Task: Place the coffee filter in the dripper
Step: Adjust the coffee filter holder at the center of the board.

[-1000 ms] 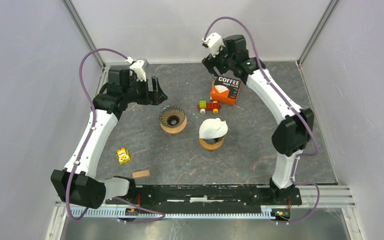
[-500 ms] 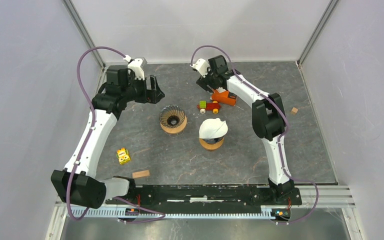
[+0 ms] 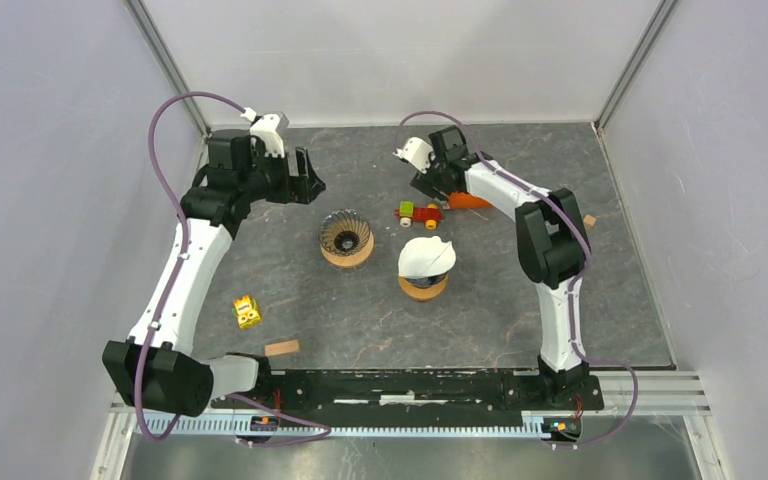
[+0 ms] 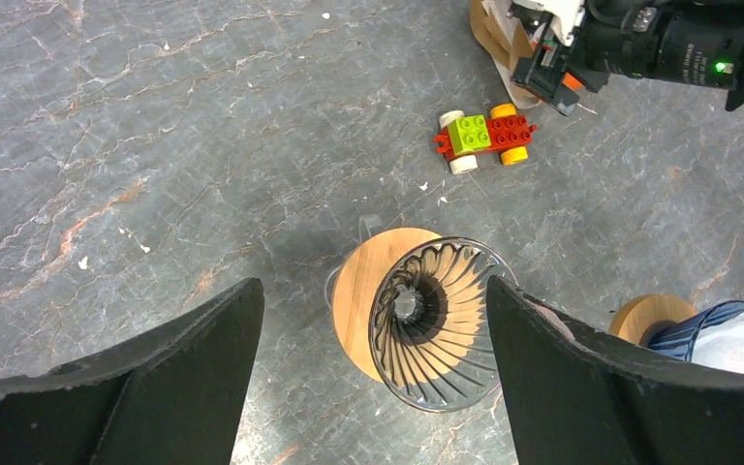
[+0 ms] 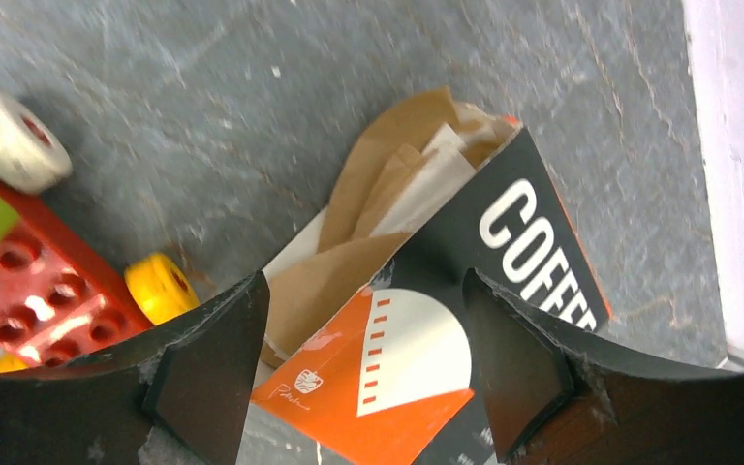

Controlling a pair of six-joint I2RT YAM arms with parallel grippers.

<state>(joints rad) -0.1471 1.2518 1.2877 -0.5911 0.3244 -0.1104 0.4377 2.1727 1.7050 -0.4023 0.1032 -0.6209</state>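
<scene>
1. Room: the grey table (image 3: pixel 360 310) is walled on the far side and on both flanks. The near half betw. the arms is mostly open. A yellow block (image 3: pixel 247 312) and a wooden block (image 3: pixel 281 348) lie near the L base, and a small cube (image 3: pixel 589 221) lies by the R edge.
2. The left gripper (image 4: pixel 373 387) hangs far-left of the empty glass dripper (image 4: pixel 436 320), jaws spread wide w/ nothing held. The dripper shows betw. its fingers in the wrist view.
3. The right gripper (image 5: pixel 363 378) is low over the filter box (image 5: pixel 533 232) at far centre. Its jaws are apart, one finger on either side of the box's open end (contact can't be told).
4. A toy car (image 4: pixel 482 136) sits just beside the box mouth, betw. the box and the drippers.
5. Containers: the box lies flat w/ its flap open and the coffee filters (image 5: pixel 407 184) poking out. A second dripper (image 3: pixel 426 262), right of the empty one, holds a white filter.
6. The filters are tan & off-white paper, creased and bunched at the mouth.
</scene>
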